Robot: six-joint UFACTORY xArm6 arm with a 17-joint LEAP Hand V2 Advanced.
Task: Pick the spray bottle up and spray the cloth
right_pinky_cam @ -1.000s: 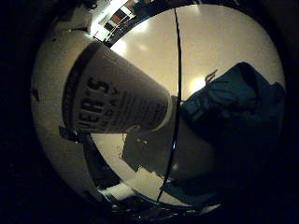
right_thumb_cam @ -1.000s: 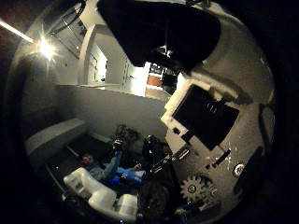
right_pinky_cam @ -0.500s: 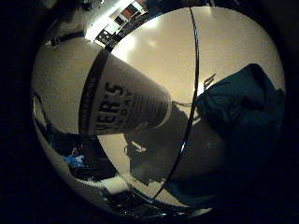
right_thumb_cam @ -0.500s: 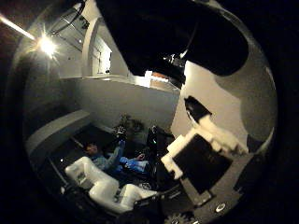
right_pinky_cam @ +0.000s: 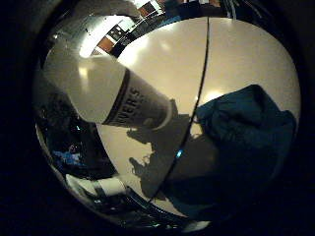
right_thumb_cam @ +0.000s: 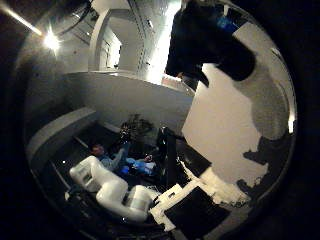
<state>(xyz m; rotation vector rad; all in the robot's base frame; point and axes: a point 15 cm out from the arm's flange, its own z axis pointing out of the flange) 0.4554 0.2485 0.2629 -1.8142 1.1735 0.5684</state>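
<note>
The white spray bottle (right_pinky_cam: 118, 96) with a dark-banded label lies close across my palm, held above the white table (right_pinky_cam: 236, 59). Its body fills a large part of the little finger side view; the nozzle end is out of sight there. A crumpled dark teal cloth (right_pinky_cam: 246, 132) lies on the table beyond the bottle's base, apart from it. The bottle and my hand cast a shadow (right_pinky_cam: 152, 157) on the table beside the cloth. In the thumb side view a white and black part of my right hand (right_thumb_cam: 192, 210) shows low down, and a black shape (right_thumb_cam: 207, 45) looms close.
A dark seam (right_pinky_cam: 199, 93) runs across the table between bottle and cloth. The white robot arm (right_thumb_cam: 110, 187) shows in the thumb side view, with a grey low wall (right_thumb_cam: 125, 97) and room lights behind. Dark clutter (right_pinky_cam: 64, 142) lies past the table's edge.
Both views have swung with the hand. The bottle has moved a little away from the palm, and the cloth still lies on the table. The white and black finger part has slid toward the thumb side view's edge.
</note>
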